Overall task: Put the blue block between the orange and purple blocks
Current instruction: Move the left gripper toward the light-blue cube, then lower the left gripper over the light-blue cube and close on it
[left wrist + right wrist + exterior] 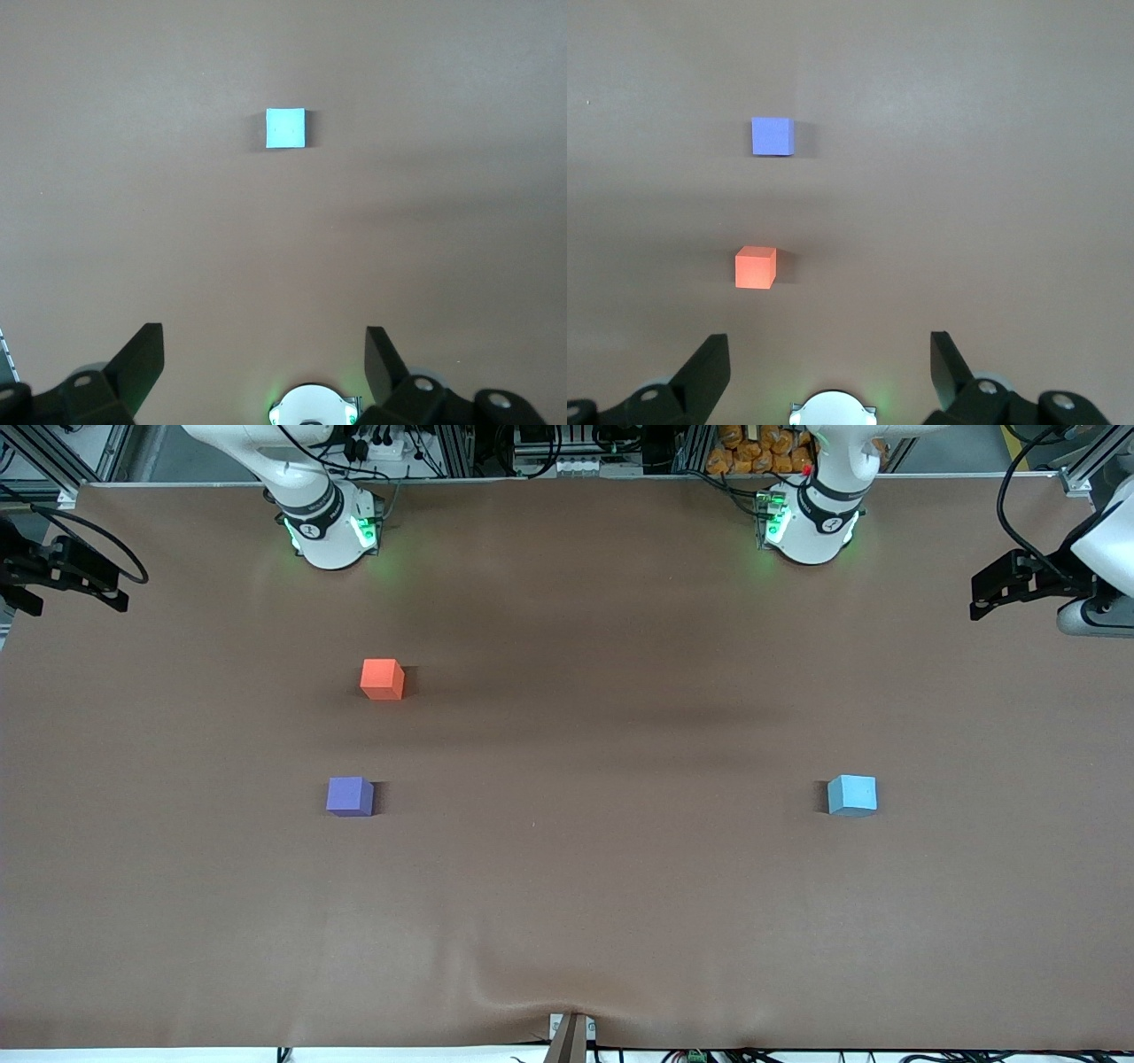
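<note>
- Two white rounded arm bases (330,531) (811,527), black joint bands, green status lights.
- Black cables trailing off both bases.
- Black angular fingers on left gripper (264,363) and right gripper (830,367), spread wide, silver screws on the mounts.

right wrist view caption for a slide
Open right gripper high above orange block and purple block on brown table.

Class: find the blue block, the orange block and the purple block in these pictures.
blue block (852,794): front view, middle of the cube.
orange block (383,678): front view, middle of the cube.
purple block (349,795): front view, middle of the cube.
</note>
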Tool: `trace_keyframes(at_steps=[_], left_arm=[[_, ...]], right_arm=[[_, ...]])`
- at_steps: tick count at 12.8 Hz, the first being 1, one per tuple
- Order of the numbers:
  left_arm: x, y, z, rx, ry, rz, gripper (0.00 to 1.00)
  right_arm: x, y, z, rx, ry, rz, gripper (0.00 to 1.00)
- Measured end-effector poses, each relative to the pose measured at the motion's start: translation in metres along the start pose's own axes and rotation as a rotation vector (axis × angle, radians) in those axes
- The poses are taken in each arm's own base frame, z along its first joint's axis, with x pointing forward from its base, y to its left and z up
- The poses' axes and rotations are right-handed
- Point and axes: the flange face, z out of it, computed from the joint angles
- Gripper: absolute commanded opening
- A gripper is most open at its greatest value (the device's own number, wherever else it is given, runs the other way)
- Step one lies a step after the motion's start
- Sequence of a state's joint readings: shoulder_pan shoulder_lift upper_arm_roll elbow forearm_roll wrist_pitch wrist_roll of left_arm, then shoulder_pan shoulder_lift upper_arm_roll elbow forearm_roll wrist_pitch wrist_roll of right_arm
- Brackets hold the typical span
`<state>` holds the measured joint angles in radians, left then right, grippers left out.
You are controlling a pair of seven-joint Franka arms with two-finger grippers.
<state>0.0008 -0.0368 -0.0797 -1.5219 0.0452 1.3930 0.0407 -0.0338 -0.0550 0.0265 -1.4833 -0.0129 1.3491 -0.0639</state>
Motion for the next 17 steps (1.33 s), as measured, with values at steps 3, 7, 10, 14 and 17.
trace_keyframes(at_steps=[3,7,10,14,17], left_arm=[[0.000,0.001,0.000,0.000,0.000,0.001,1.00],[0.002,0.000,0.004,-0.001,-0.009,0.001,1.00],[0.025,-0.006,0.047,-0.010,-0.093,-0.006,1.00],[0.105,-0.009,0.154,-0.027,-0.123,0.002,1.00],[0.134,-0.009,0.209,-0.033,-0.137,0.002,1.00]], right_arm=[[0.000,0.000,0.000,0.001,0.000,0.000,1.00],[0.000,0.000,0.000,0.005,0.000,0.001,1.00],[0.000,0.001,0.000,0.007,-0.001,0.003,1.00],[0.000,0.002,0.000,0.007,-0.002,0.004,1.00],[0.000,0.002,0.001,0.008,-0.004,0.004,1.00]])
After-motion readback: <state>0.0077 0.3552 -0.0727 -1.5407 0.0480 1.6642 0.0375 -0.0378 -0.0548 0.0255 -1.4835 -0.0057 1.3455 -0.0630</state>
